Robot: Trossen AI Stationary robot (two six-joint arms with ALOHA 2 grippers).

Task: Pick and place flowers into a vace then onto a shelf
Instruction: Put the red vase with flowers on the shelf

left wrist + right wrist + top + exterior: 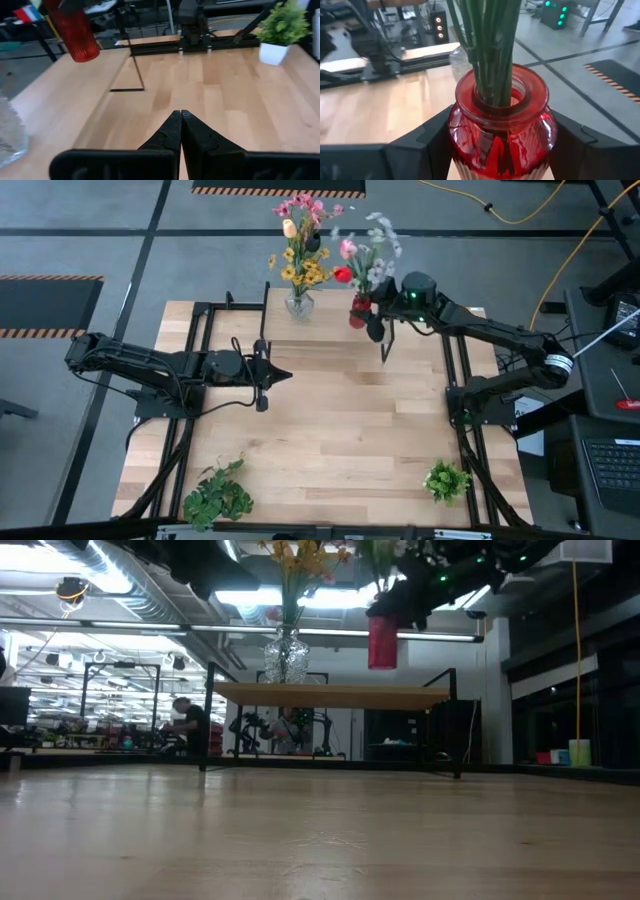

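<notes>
A red ribbed glass vase (502, 125) holds several green stems (490, 45); their pink, red and white blossoms (362, 255) spread above it. My right gripper (368, 315) is shut on this vase, which hangs in the air above the right part of the light-wood shelf (330, 695). A clear glass vase (298, 302) with yellow and pink flowers stands by its base on the shelf's left part. My left gripper (180, 117) is shut and waits high over the middle of the table, left of centre (285, 375). My right gripper pinches the red vase's bulging body (465, 135) just under the flared rim, one finger (432, 137) on each side. The fingers come roughly level from the table's right side. The vase is upright and lifted clear of the shelf (383, 640), with the stems standing up out of its mouth.
Two bushy green plants stand near the table's near edge, one at the left (220, 495) and one in a white pot at the right (447, 480). The shelf's thin black legs (205, 730) stand at the far edge. Black arm frames flank the bare wooden tabletop (340, 430).
</notes>
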